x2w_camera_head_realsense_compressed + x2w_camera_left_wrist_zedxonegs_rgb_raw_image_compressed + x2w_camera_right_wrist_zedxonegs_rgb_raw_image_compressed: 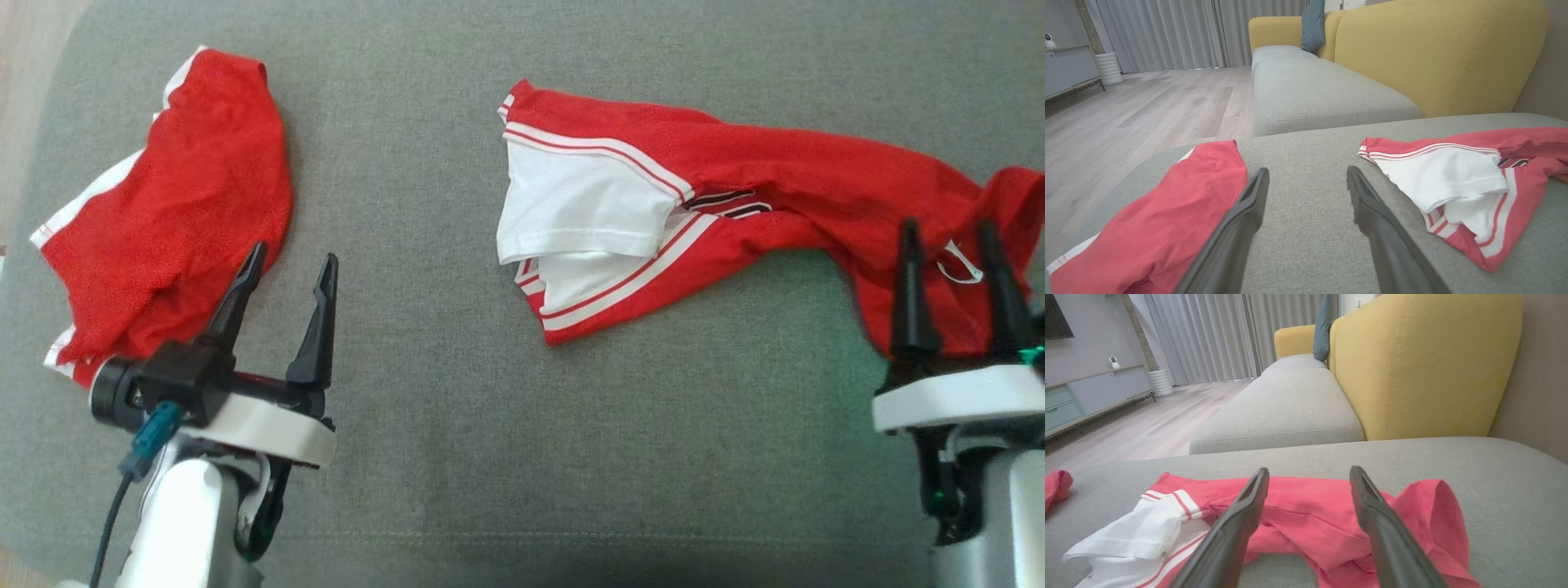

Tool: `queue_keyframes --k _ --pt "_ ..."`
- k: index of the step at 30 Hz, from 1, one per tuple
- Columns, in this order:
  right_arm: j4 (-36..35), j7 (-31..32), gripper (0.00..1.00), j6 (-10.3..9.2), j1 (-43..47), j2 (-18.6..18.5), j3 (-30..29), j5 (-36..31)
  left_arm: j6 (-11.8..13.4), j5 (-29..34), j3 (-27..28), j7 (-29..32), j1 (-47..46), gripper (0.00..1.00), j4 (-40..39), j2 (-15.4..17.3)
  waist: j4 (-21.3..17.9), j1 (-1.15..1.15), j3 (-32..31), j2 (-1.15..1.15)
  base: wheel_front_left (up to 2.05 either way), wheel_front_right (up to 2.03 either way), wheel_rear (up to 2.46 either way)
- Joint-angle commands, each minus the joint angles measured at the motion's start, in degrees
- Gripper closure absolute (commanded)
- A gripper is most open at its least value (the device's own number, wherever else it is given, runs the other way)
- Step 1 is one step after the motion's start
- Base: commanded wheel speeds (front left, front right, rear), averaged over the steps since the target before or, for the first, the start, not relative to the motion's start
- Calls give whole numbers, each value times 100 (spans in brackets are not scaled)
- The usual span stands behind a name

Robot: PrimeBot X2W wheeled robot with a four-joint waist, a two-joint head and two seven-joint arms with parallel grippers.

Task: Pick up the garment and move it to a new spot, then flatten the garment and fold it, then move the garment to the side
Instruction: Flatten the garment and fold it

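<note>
Garment (pixel 759 188) lies rumpled on grey cushion (pixel 441 392), red cloth (pixel 188 212) well apart.

Garment (pixel 735 180) partly behind right end effector (pixel 948 224), right end off-frame.

Right of centre, the red garment (pixel 800 188): soft matt cloth (white panel (pixel 580 204) smoother); grey sofa cushion (pixel 449 408), coarse weave.
</note>
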Motion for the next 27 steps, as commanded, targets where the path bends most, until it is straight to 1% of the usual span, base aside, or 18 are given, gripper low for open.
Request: queue_keyframes --k 1,6,27 --pt "-253 -54 0 -4 -37 -34 204 39 9 46 248 -44 -51 0 -193 133 0 0 -36 0 0 0 0" --pt "-308 -42 0 -4 69 -33 445 135 34 65 236 -44 12 0 -176 115 27 0 -112 0 0 0 0" --pt "-290 -44 0 -4 80 -33 416 170 61 76 219 -44 2 0 -134 98 51 0 -127 0 0 0 0"
